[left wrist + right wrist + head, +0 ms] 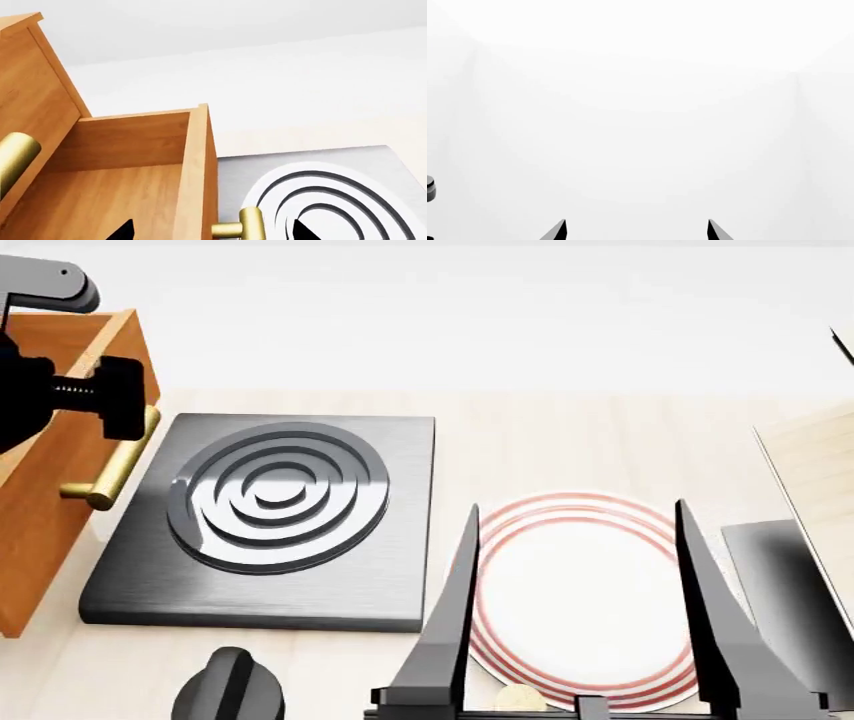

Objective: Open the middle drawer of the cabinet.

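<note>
I see the middle drawer (127, 175) pulled out, wood-grain box, brass bar handle (243, 227) | left gripper (210, 231) straddles handle, grip unclear | right gripper (577, 620) wide over red-ringed plate (574, 590) | ribbed stove plate (274, 520) by the cabinet (67, 440) at counter's left edge

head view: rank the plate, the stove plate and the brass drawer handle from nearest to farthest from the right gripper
1. The plate, with red rings, lies directly under the right gripper, between its open fingers.
2. The stove plate, dark with spiral rings, sits to the gripper's left, beside the plate.
3. The brass handle is on the drawer at the far left, beyond the stove plate.
</note>
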`<state>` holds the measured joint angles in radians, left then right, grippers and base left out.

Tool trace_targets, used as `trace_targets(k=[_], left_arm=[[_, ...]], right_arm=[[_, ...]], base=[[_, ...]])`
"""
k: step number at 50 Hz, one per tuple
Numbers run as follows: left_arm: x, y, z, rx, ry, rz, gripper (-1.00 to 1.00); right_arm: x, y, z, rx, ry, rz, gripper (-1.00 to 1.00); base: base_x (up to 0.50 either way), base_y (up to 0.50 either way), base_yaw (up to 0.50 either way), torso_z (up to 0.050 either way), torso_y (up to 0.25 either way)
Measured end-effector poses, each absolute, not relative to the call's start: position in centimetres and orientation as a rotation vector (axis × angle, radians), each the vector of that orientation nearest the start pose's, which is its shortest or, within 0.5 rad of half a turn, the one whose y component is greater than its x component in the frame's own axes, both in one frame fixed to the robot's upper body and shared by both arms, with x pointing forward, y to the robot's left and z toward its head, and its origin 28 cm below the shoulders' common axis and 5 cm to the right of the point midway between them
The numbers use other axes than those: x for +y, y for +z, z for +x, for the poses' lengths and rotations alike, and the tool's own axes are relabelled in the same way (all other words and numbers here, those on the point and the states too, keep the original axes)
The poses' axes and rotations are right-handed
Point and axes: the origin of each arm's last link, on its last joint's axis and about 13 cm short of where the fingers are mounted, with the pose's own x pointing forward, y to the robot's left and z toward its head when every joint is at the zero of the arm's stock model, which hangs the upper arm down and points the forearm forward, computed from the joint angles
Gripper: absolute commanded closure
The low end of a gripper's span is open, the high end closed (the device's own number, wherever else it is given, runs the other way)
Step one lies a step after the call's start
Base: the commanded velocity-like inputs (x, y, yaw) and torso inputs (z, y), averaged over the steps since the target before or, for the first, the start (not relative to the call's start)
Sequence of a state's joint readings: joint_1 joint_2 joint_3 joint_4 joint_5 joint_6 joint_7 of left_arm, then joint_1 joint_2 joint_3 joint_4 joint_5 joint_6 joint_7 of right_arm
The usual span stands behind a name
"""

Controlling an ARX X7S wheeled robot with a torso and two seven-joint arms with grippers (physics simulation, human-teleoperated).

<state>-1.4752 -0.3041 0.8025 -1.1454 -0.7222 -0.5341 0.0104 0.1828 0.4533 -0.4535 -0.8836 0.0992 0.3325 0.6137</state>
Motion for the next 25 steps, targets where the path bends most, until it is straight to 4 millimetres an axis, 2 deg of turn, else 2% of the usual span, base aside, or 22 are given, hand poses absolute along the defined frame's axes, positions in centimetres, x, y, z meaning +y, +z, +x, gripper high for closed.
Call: trace_targets(k=[25], left_arm=[[28.9,22.1,41.9,0.372,0.034,0.094,-1.0]], right_arm=[[-7.5,17.4,17.4,-0.621,-0.006,-0.098,-1.0]], base=[[0.0,0.0,0.0,0.0,0.0]])
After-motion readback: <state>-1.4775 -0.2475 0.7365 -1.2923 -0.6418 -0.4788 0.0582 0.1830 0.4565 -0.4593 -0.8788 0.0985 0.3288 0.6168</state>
